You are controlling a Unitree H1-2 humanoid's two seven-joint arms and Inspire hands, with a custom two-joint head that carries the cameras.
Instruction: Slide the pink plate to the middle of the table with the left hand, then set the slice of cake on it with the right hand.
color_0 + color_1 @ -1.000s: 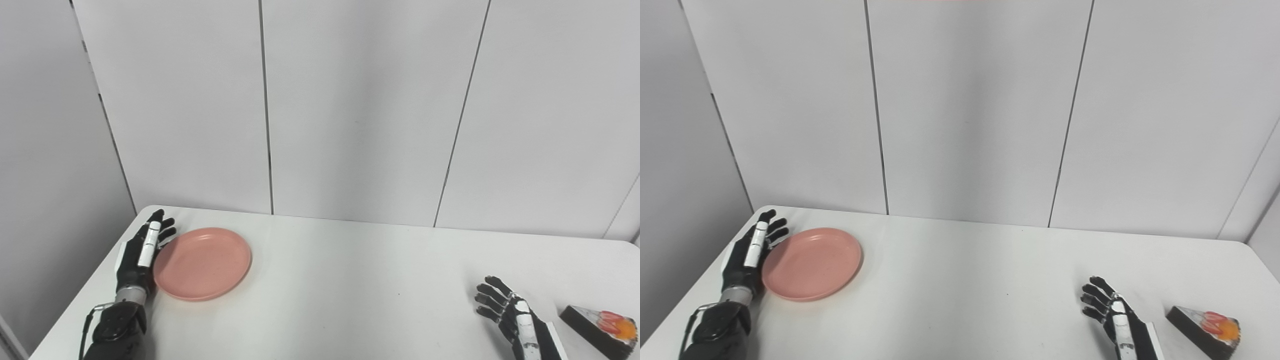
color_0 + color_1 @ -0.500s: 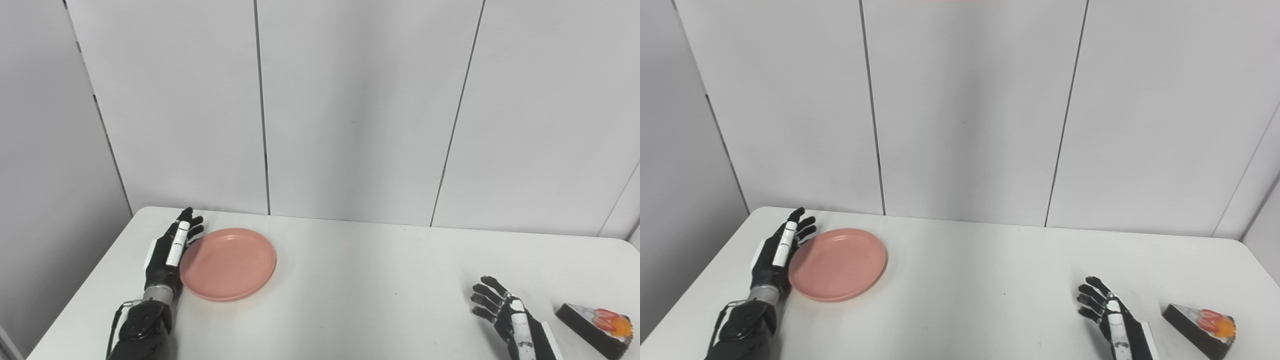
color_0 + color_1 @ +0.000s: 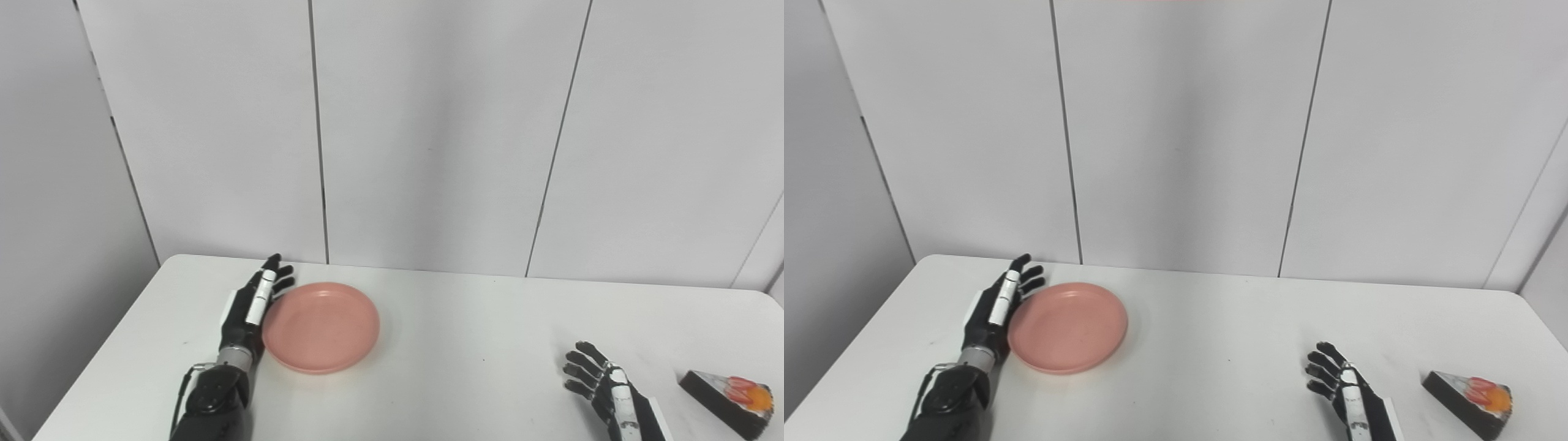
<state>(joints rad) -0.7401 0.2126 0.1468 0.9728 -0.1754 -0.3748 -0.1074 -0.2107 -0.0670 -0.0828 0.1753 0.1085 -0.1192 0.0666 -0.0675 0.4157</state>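
Resting edge-on against the pink plate (image 3: 321, 327), my left robot hand (image 3: 248, 311) stands on the white counter (image 3: 429, 367) with its fingers (image 3: 269, 283) stretched out straight and spread apart, pointing away from me toward the wall. Its palm side touches the plate's left rim; it is not wrapped around the plate and grips nothing. That arm comes in from the bottom edge on the left, dark and jointed at the wrist. The plate is round, shallow and empty, lying flat on the counter, left of the counter's middle and fairly near the back edge. My right robot hand (image 3: 603, 380) sits low on the right side, close to the bottom edge, with its fingers spread apart and slightly curled, holding nothing. I cannot tell whether it touches the counter or hangs just above it. The slice of cake (image 3: 727, 395) lies on the counter to the right of that hand, near it but not touching, close to the right edge of the view. It is a dark wedge with a pale top carrying red and orange fruit. The cake and the plate are well apart, at opposite sides of the counter. Behind the counter stands a plain grey panelled wall (image 3: 429, 122) with thin dark vertical seams.
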